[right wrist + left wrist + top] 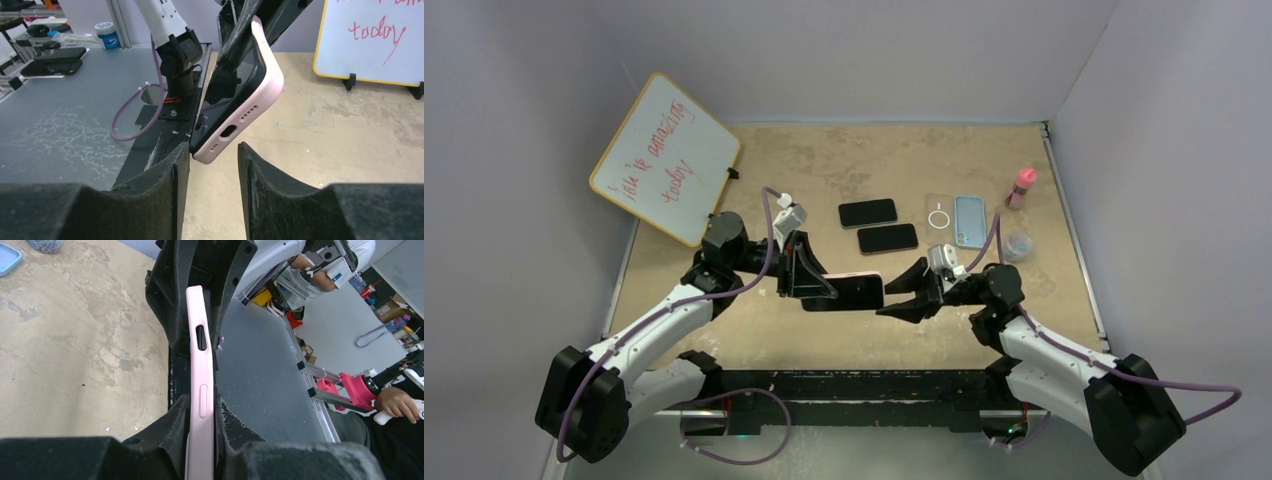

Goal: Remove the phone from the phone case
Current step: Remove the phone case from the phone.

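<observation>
The phone [234, 92] sits in its pink case [267, 85] and is held off the desk [874, 160] near the front middle. In the top view its long axis runs 9 to 3 o'clock. The left hand [809, 277] is clamped on the 9 o'clock end, one finger on the screen side and one on the back. The right hand [904, 293] is just off the 3 o'clock end, fingers apart and holding nothing. The port end of the case points into the gap between them; I cannot tell if it touches.

The right hand is the free one, so the likely move is to close on that end and pull toward 3 o'clock, where there is open room. Two other phones [868, 213] and a blue case [969, 220] lie well off at 12 to 1 o'clock.
</observation>
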Controlling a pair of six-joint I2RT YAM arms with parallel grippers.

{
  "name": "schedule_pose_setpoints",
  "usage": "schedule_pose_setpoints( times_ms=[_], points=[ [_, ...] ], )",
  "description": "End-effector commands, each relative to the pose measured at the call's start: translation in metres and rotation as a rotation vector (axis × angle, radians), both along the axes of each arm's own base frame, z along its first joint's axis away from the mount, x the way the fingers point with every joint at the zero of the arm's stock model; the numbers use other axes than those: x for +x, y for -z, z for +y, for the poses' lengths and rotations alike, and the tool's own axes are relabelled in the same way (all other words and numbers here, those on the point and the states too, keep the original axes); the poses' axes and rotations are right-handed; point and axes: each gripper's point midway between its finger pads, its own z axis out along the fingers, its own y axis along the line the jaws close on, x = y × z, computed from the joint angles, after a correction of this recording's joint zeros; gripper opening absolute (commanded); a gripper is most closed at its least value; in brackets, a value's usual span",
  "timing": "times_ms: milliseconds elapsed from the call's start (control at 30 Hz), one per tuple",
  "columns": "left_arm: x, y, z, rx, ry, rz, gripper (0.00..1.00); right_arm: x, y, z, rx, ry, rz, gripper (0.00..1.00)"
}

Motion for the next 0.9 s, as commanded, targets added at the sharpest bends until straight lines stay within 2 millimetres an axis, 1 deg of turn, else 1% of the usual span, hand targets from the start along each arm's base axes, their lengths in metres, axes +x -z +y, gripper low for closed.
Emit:
schedule_pose_setpoints(
  times_ms=[0,233,367,600,867],
  points=[
    [-0.0002,-0.0301,-0.0001,-0.055,0.037,-0.119,0.0,-0.0036,-0.0101,0.0029,0.01,-0.039,-0.092,0.42],
    [0.0019,-0.0305,-0.0007,-0.041,0.037,-0.122,0.0,-0.0042,-0.0056,0.0046,-0.001,-0.047,-0.109,0.42],
    [0.0026,-0.0294,-0.0008,-0.034,0.039,-0.122,0.0,-0.0024,-0.0063,0.0056,-0.005,-0.045,-0.107,0.4],
    [0.0031,-0.0265,-0.0009,-0.024,0.041,-0.115,0.0,-0.0011,-0.0105,0.0067,-0.001,-0.043,-0.103,0.41],
    [0.0012,-0.0278,-0.0002,-0.027,0.048,-0.121,0.0,-0.0001,-0.0087,0.0078,-0.008,-0.051,-0.093,0.37]
  ],
)
